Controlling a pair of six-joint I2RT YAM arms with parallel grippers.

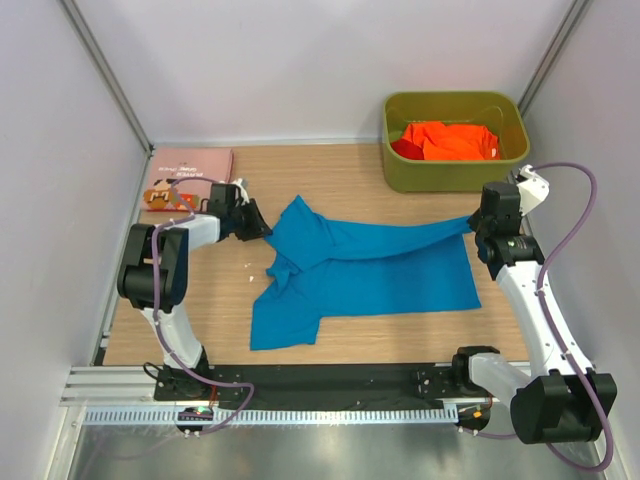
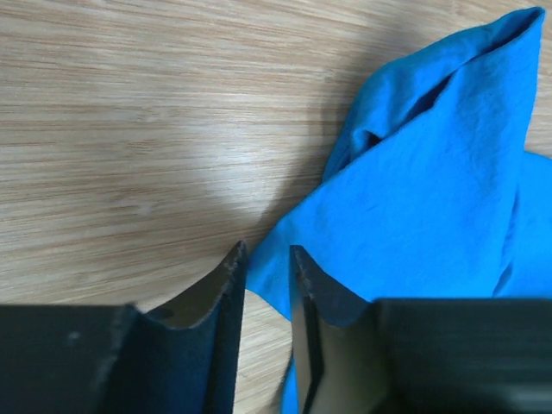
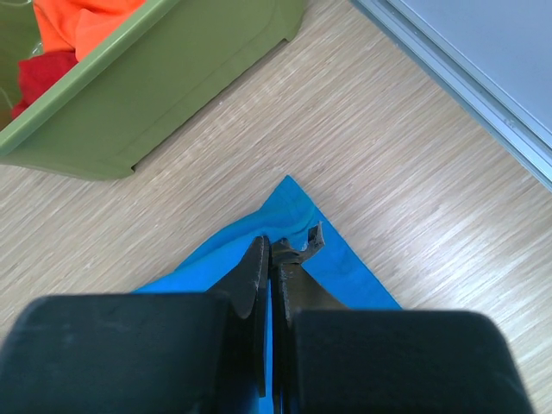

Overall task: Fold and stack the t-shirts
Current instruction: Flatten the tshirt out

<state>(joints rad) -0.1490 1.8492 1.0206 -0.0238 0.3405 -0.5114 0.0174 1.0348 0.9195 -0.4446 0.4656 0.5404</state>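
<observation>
Right end effector (image 3: 269, 248) grips a raised corner of blue shirt (image 1: 370, 270), rest spread across surface (image 1: 400, 335); left end effector (image 2: 267, 257) unclenched, jaws slightly apart astride the shirt's left edge.

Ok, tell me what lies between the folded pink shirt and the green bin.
Only bare table between pink shirt and bin, top view.

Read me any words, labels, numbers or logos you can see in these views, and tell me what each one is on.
On the pink t-shirt: small marks above the brown cartoon print, maybe lettering, too small and blurred to read.
On the blue t-shirt, the orange t-shirt and the green bin: no text visible.
</observation>
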